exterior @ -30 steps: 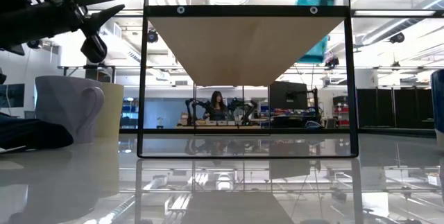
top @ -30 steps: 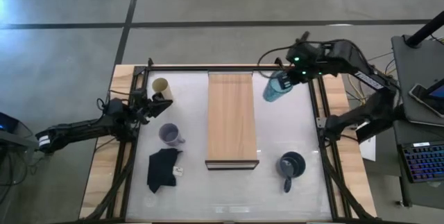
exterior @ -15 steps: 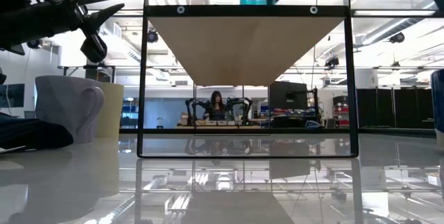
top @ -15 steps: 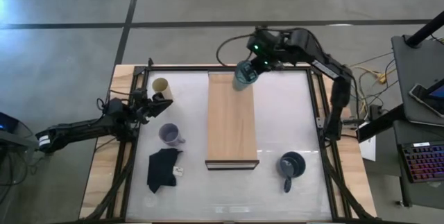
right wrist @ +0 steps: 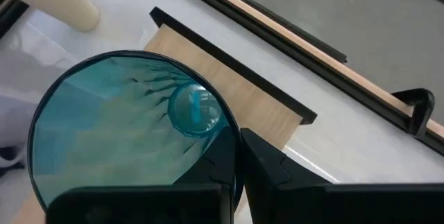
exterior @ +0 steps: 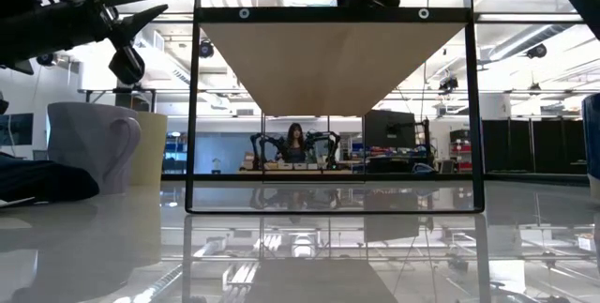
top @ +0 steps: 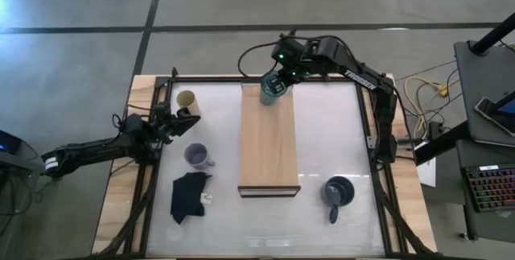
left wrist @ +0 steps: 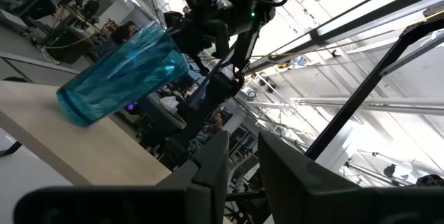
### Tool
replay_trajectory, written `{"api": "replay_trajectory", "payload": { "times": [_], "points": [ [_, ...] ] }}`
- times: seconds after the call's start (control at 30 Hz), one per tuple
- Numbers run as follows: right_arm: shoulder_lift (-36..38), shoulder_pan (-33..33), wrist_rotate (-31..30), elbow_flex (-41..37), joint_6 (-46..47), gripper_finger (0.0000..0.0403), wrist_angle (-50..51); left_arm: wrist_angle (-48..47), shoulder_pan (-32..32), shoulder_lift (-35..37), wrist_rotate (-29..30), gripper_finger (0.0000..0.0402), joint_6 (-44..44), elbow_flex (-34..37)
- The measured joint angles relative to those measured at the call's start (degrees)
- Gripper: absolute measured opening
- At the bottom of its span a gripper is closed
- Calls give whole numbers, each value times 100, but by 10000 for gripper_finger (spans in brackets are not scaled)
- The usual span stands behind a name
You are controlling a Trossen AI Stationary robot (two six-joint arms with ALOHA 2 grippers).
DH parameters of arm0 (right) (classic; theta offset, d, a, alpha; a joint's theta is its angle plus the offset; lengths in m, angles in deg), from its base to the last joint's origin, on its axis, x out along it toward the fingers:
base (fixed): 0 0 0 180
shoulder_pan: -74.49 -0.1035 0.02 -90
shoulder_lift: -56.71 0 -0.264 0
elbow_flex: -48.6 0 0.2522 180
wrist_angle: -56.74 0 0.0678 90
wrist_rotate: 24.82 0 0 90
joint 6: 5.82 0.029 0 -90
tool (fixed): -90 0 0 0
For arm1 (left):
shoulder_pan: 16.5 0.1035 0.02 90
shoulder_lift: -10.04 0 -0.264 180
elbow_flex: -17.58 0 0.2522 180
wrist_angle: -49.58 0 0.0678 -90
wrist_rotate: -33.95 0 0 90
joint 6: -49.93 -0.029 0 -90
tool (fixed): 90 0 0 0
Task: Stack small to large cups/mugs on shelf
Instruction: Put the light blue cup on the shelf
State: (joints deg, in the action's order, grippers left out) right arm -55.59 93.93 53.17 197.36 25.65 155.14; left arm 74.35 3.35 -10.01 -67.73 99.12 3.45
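I am gripping the teal tumbler (top: 272, 91) in my right gripper (top: 283, 81), fingers clamped on its wall, and holding it over the far end of the shelf (top: 269, 147); in the left wrist view the tumbler (left wrist: 121, 71) is tilting, its base just at the board, and I cannot tell whether it is resting there yet. My left gripper (top: 179, 118) is waiting near the table's left edge with its fingers parted and nothing between them, just beside the cream cup (top: 187, 99). By my judgement the task is only beginning: no vessel is standing free on the shelf, while the cream cup, the lavender mug (top: 197, 157) and the dark blue mug (top: 338, 191) are sitting on the white tabletop (top: 330, 139), well apart. A black cloth (top: 190, 196) is lying near the lavender mug. Beyond the table, the low view is showing a workshop with a person (exterior: 294, 143) seated far off.
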Motion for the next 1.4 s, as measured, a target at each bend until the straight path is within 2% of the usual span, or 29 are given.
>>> {"api": "replay_trajectory", "payload": {
  "times": [0.37,0.87,1.4],
  "points": [
    [34,46,15,0,103,20,2,-1,1,9,-2,65,0,0],
    [38,74,67,0,-105,105,-289,-1,0,0,-4,65,-2,0],
    [25,187,477,-13,-155,101,-261,-3,1,0,-7,65,-3,0]
  ]
}}
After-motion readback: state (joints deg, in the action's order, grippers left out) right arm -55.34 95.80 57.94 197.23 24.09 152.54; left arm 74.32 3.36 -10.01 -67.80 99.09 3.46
